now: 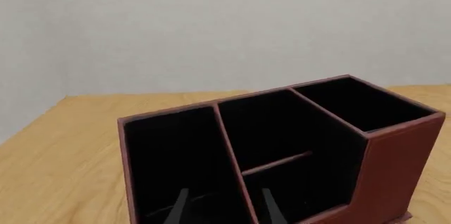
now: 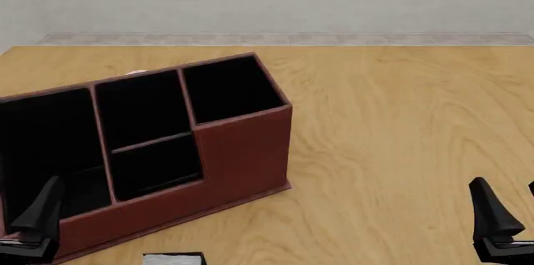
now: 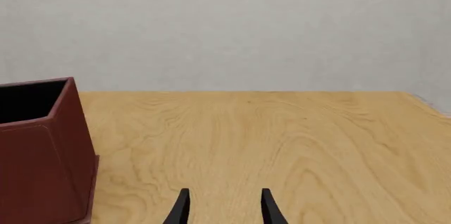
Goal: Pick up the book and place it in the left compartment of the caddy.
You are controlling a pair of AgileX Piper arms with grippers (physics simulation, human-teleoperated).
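The reddish-brown caddy (image 2: 244,152) stands on the left half of the table, turned at an angle. Its left compartment (image 2: 42,143) is the wide black-lined end section and holds nothing that I can see. The book (image 2: 174,259), black with a white edge, lies flat at the bottom edge of the front view, just in front of the caddy. My left gripper (image 1: 225,211) is open and empty, facing the caddy (image 1: 394,171) and its left compartment (image 1: 172,160). My right gripper (image 3: 225,209) is open and empty over bare wood, to the right of the caddy (image 3: 35,166).
A small white patch (image 2: 137,72) shows behind the caddy's back wall; I cannot tell what it is. The wooden table (image 2: 401,127) stretches to the right of the caddy. A grey wall rises behind the table's far edge.
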